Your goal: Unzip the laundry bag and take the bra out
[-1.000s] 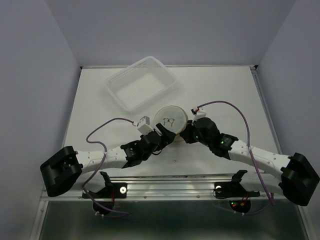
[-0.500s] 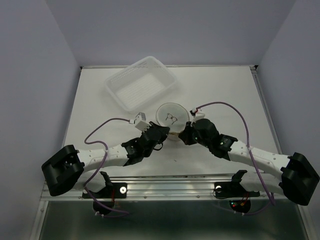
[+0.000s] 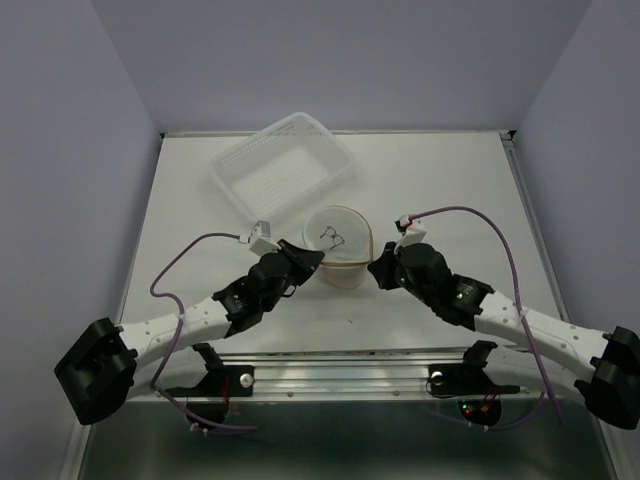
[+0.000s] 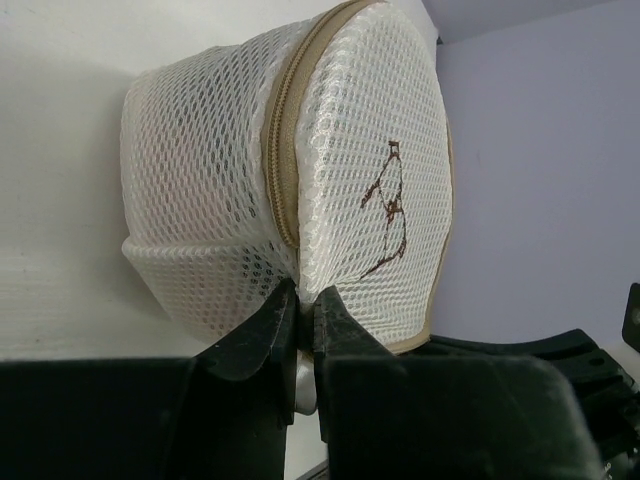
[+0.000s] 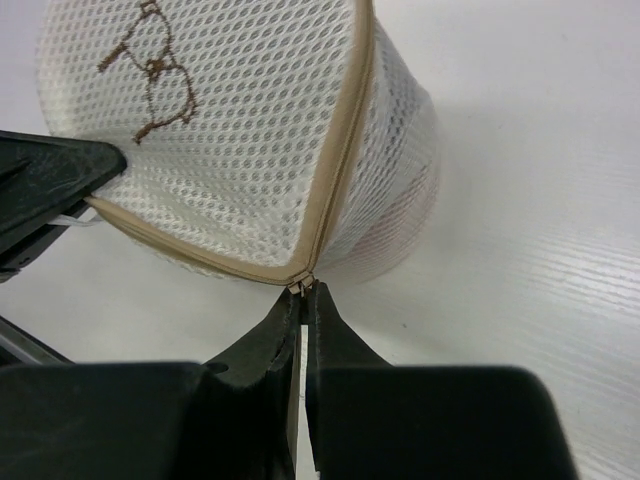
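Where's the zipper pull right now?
In the right wrist view, the zipper pull sits at the bottom of the tan rim of the laundry bag, pinched at the tips of the right tool.

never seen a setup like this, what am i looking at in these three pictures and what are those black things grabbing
These are two robot arms, the left arm and the right arm, bolted at the near edge of a white table. The top picture looks down from above and behind them. The other two pictures come from a camera on each wrist. On the table are a white plastic basket and a round mesh laundry bag. The left jaws pinch the bag at its tan zip. The right jaws pinch the zipper pull. The bag looks still zipped.
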You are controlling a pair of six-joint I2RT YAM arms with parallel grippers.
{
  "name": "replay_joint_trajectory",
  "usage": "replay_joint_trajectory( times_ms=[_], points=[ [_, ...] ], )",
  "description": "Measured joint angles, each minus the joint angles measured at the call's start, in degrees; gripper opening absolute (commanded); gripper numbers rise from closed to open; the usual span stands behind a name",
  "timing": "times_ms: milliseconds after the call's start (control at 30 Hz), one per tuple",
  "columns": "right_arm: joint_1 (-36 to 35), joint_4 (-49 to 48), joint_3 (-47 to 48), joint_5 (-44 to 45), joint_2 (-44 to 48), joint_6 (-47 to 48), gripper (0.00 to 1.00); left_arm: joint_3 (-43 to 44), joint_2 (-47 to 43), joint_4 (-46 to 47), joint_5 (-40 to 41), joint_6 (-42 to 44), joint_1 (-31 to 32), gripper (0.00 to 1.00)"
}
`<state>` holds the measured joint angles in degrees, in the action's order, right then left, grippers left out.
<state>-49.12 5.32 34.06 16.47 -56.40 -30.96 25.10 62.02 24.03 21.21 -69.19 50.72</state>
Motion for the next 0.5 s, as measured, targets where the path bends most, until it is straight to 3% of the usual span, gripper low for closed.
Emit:
replay_joint_trajectory(
  times_ms=[267,400,467,500],
  points=[
    [-0.72,3.19,1.9,-0.61,2.69,0.17,0.01,-2.86,-7.67,-2.51,-4.26,4.24,-2.01,0.0],
    [-0.74,3.1,2.14,-3.39,3.17,2.8,0.01,-2.84,-6.03,-0.81,-7.08,8.15,-5.07,0.0],
    [-0.72,3.28,2.14,-5.05,3.06,4.98,0.01,-1.29,-2.23,-0.37,-8.72,10.67,-6.4,0.07],
    [-0.61,3.32,2.14,-5.79,2.91,5.92,0.01,0.85,0.83,-1.05,-9.73,12.31,-6.95,0.26]
  ],
)
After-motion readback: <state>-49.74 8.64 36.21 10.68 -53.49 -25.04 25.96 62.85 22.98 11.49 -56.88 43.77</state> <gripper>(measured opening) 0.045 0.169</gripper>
